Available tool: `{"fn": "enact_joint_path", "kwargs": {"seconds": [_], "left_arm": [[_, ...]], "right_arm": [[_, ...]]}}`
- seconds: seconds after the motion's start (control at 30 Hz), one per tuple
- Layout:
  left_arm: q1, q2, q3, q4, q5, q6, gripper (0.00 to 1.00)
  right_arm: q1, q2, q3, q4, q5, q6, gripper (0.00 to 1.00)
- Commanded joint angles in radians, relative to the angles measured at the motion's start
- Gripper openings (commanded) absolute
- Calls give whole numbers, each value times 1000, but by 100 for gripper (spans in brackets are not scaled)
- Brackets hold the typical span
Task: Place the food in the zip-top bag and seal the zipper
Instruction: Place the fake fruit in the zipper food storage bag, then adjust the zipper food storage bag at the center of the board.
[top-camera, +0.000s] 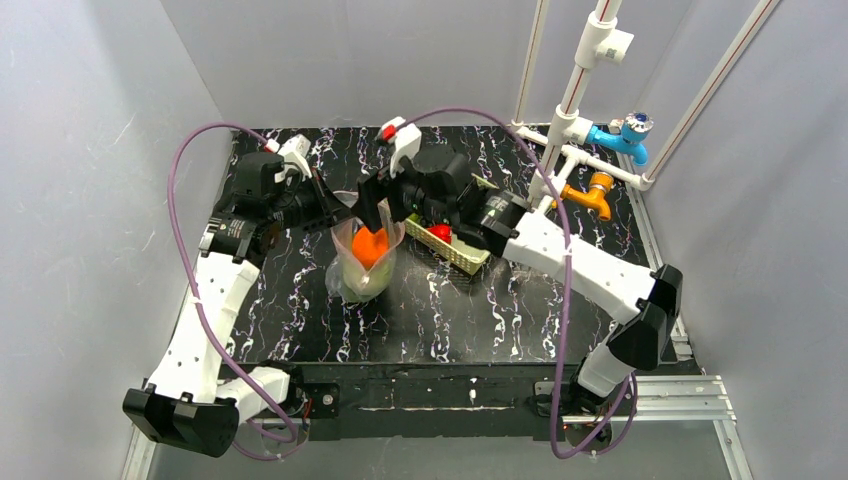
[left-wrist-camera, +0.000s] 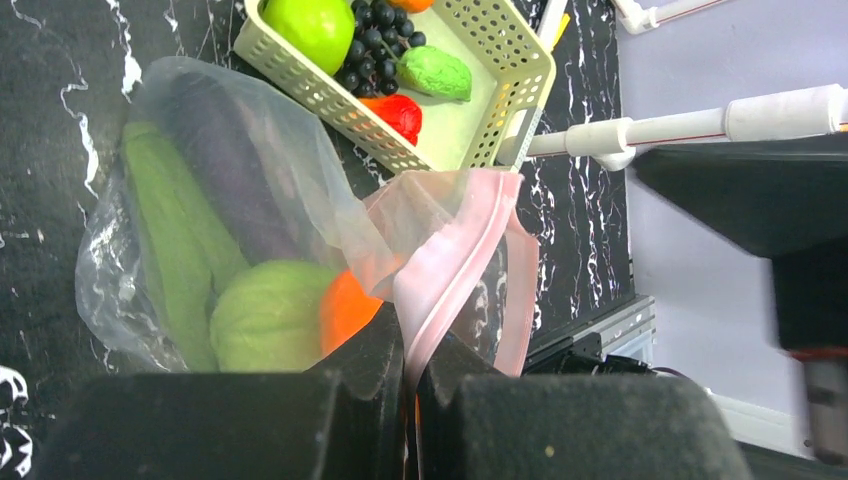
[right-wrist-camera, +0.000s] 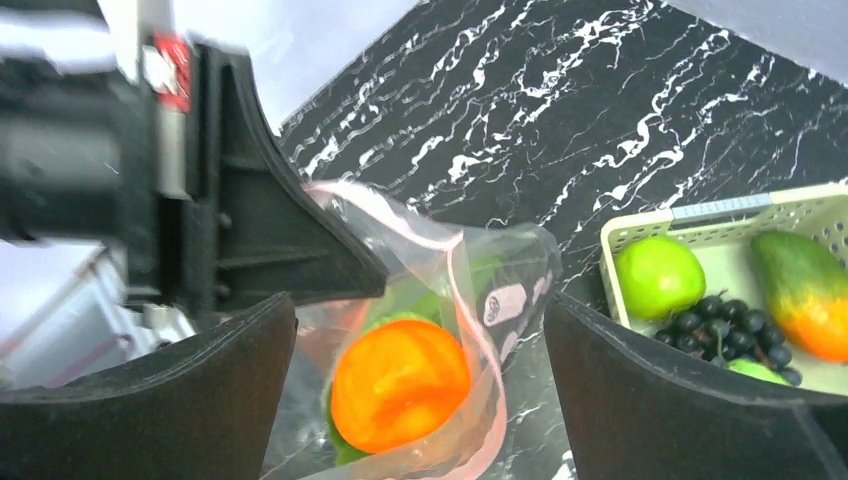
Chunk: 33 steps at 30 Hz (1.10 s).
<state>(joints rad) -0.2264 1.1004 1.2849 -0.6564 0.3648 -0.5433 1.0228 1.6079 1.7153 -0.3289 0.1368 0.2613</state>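
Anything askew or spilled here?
No spill visible. The zipper is folded and twisted where the left gripper pinches it, so the zip-top bag mouth gapes unevenly. The green apple and other pieces sit in the basket, not bagged.

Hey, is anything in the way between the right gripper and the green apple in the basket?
Nothing visible does. The right gripper hangs open over the zip-top bag, and the green apple lies uncovered in the open-topped basket beside it, with only the basket's low rim between.
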Motion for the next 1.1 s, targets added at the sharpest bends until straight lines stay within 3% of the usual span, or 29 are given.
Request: {"fn": "enact_joint_path", "kwargs": {"seconds": [0.0, 0.07, 0.27, 0.33, 0.43, 0.5, 0.57, 0.6, 0.73, 0.77, 0.87, 0.97, 1.07], "left_arm": [[-2, -27, 52, -35, -16, -56, 0], [-2, -31, 49, -44, -24, -72, 0], [-2, -66, 23, -21, -30, -135, 0], [-2, -69, 25, -26, -29, -138, 0], [-3, -76, 29, -32, -30, -147, 0], [-3, -84, 29, -32, -30, -153, 0], [-2, -88, 28, -35, -29, -152, 0], [-3, -89, 28, -38, -27, -149, 0], [-3, -89, 37, -67, -36, -106, 0], [-3, -87, 45, -83, -44, -83, 0], [-3, -58, 152, -195, -103, 27, 1], [-3, -19, 267, -309, -160, 136, 13], [-3, -20, 263, -329, -158, 168, 21]], "right_arm": [[9, 14, 191, -388, 134, 316, 98], [11, 24, 213, -502, 143, 431, 98], [39, -13, 79, -445, 116, 563, 98], [63, -18, 33, -404, 119, 571, 93], [82, -14, -21, -394, 154, 632, 71], [95, -10, -42, -376, 173, 641, 70], [110, -3, -36, -378, 193, 643, 62], [117, 2, -29, -384, 199, 642, 54], [142, 21, 29, -409, 200, 631, 5], [145, 25, 58, -416, 182, 621, 1], [145, 24, 166, -414, 76, 601, 1], [117, 5, 235, -382, 13, 600, 1], [51, 1, 188, -301, -96, 636, 1]]}}
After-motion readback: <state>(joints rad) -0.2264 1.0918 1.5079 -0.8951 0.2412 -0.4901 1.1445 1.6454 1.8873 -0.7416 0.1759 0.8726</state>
